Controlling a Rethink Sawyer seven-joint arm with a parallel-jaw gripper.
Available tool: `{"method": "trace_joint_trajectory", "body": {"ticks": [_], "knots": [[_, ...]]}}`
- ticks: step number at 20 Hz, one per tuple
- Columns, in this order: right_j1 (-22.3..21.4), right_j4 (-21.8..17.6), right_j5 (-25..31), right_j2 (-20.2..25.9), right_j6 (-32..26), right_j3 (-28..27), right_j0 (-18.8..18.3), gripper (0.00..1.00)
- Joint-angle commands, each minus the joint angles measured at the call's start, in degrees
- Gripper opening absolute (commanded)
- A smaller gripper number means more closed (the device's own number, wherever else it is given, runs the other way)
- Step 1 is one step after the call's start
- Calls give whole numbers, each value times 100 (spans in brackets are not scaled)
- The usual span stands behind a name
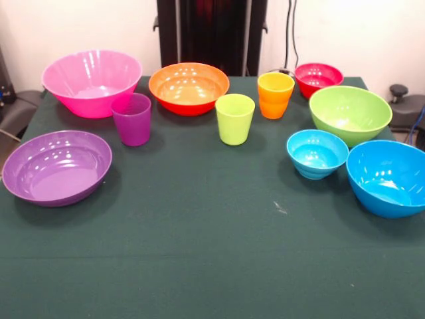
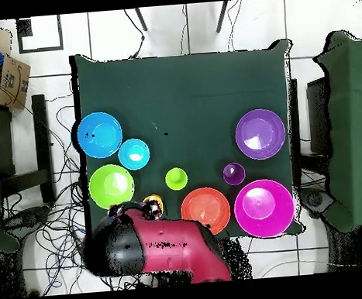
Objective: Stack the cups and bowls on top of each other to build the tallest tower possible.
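Observation:
All stand apart and upright on the green table (image 1: 199, 252). The cups are in a middle row: purple (image 1: 131, 119), lime green (image 1: 235, 119), orange (image 1: 275, 95). The bowls are around them: big pink (image 1: 91, 81), orange (image 1: 188, 87), shallow purple (image 1: 57, 166), small red (image 1: 319, 78), lime green (image 1: 350, 114), small light blue (image 1: 317, 153), big blue (image 1: 388, 177). In the overhead view the red and black arm (image 2: 157, 247) is drawn back over the table's robot-side edge. It hides the red bowl and part of the orange cup (image 2: 152, 198). Its gripper end (image 2: 148, 210) is unclear.
The black pedestal (image 1: 211, 33) stands behind the orange bowl. Chairs sit at both table sides (image 2: 312, 141). Cables lie on the floor (image 2: 58, 227). A cardboard box (image 2: 9, 82) is off the table's corner.

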Motion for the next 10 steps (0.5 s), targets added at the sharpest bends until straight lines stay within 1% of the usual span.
{"method": "trace_joint_trajectory", "body": {"ticks": [1, 3, 6, 9, 10], "knots": [[-14, -508, -293, 752, -1461, 847, -1243, 100], [-104, -591, -377, 907, -1563, 1040, -1573, 100], [-324, -603, -359, 1096, -1619, 1349, -1957, 100], [-512, -632, -216, 1159, -1371, 1480, -2005, 100], [-627, -621, -320, 1207, -1370, 1635, -2082, 100]]}}
